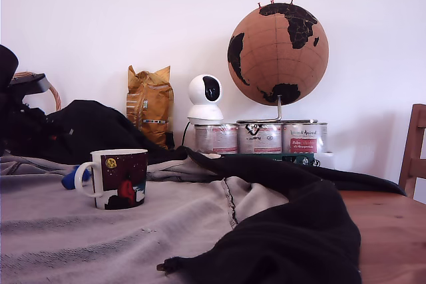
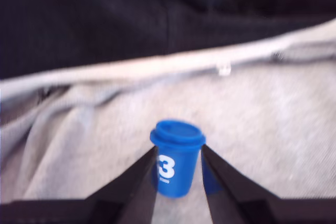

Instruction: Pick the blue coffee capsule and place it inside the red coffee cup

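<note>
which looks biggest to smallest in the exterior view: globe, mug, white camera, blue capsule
1. globe
2. red coffee cup, though it sits nearer the camera
3. white camera, close to the cup, unsure
4. blue coffee capsule, mostly hidden

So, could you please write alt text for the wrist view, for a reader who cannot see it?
A small blue capsule with a white 3 on its side stands upright on grey cloth, between the two dark fingers of the hand, which flank it closely. Behind, a pale hem crosses the picture, with black fabric beyond it.
</note>
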Motion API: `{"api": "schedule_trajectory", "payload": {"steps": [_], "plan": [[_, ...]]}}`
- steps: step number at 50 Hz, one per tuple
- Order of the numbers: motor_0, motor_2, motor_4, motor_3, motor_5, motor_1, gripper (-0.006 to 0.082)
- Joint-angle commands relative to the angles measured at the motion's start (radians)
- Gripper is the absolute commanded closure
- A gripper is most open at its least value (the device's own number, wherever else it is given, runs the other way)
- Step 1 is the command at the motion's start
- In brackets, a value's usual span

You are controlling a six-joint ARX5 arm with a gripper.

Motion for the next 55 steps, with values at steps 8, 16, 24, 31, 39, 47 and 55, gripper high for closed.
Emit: {"api": "schedule_trajectory", "payload": {"steps": [8,16,24,31,39,47,55], "plan": [[0.004,0.006,0.018,0.011,-0.017,-0.021,0.0546],[0.003,0.007,0.014,-0.003,-0.001,-0.014,0.0268],[0.003,0.008,0.012,-0.011,0.049,-0.011,0.0182],[0.003,0.009,0.011,-0.005,0.055,-0.003,0.0189],[-0.002,0.032,0.01,-0.005,0.055,0.029,0.0189],[-0.005,0.075,0.007,-0.015,0.054,0.057,0.019],[-0.007,0.146,0.0,-0.082,0.06,0.107,0.0208]]}}
